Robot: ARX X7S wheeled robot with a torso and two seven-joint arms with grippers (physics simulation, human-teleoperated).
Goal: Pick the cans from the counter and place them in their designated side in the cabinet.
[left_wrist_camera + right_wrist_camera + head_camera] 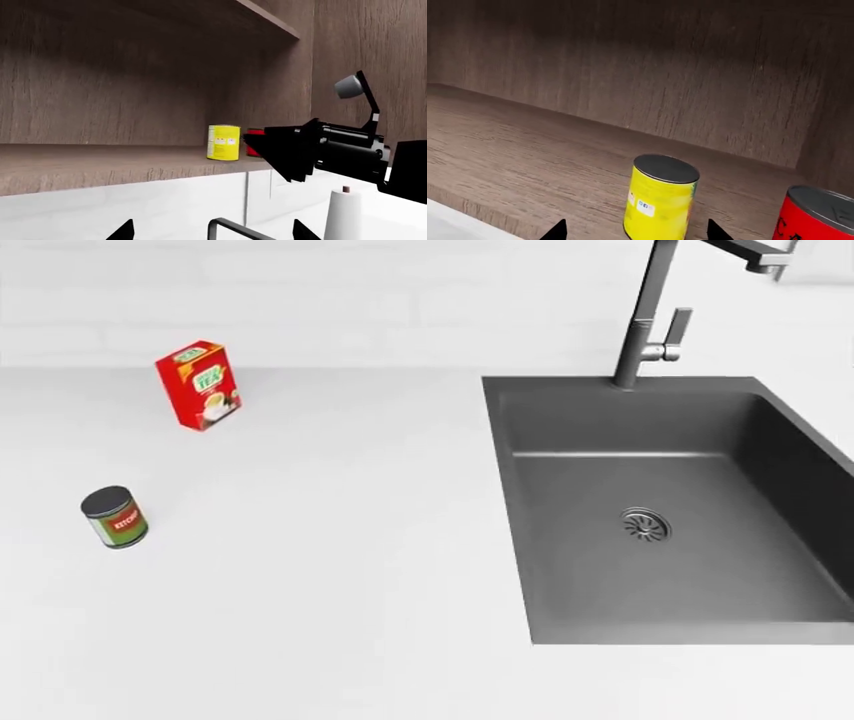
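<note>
The yellow can (pixel 659 197) stands upright on the wooden cabinet shelf (pixel 527 150), next to a red can (pixel 817 215). My right gripper (pixel 637 235) is open, with its fingertips on either side of the yellow can and clear of it. The left wrist view shows the yellow can (pixel 223 142) on the shelf with the right gripper (pixel 267 147) just beside it. My left gripper (pixel 213 235) is open and empty, below the shelf. The dark green can with a red label (pixel 115 517) stands on the white counter (pixel 334 570) at the left. Neither gripper shows in the head view.
A red tea box (pixel 199 384) stands at the counter's back left. The dark grey sink (pixel 534 540) with its faucet (pixel 647 320) takes the right side. A paper towel roll (pixel 343 215) stands below the cabinet. A second shelf board (pixel 267 17) is above.
</note>
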